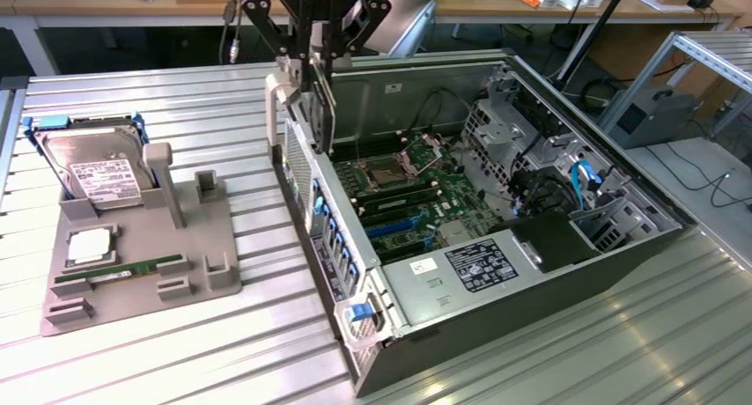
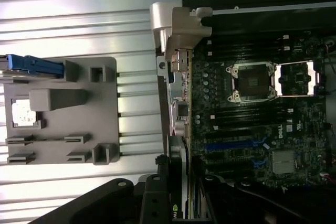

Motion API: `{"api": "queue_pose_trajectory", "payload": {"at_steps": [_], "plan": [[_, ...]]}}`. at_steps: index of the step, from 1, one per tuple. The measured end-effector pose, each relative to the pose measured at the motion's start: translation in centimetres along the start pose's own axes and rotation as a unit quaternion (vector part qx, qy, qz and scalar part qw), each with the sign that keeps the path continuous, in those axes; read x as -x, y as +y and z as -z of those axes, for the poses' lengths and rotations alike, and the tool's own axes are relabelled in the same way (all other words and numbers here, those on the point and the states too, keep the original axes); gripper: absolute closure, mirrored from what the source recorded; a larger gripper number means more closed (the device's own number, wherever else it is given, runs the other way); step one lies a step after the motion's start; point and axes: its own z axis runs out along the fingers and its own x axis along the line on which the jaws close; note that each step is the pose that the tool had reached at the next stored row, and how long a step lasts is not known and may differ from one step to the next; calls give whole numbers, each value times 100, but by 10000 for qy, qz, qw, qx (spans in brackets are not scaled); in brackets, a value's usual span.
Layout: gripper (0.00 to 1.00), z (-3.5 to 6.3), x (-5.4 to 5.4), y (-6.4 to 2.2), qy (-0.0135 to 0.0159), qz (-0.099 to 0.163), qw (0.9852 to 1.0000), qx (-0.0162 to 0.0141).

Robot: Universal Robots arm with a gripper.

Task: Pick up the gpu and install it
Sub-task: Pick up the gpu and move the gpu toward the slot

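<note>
My gripper hangs over the rear edge of the open computer case, shut on the gpu. The gpu is a thin dark card held edge-on and upright, its lower end well above the motherboard near the case's back wall. In the wrist view the gpu shows as a narrow dark strip with a small green logo, between my gripper's black fingers. Blue expansion slots lie on the board, toward the case's near end; in the wrist view these blue slots lie beside the card's edge.
A grey parts holder stands at the exterior view's left with a silver hard drive, a CPU and a green RAM stick. Cables and drive cages crowd the case's far side. A light grey latch stands at the case's rear.
</note>
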Motion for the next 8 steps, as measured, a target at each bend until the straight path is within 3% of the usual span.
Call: {"api": "queue_pose_trajectory", "payload": {"at_steps": [8], "plan": [[73, -9, 137, 10, 0, 1, 10000, -13]]}}
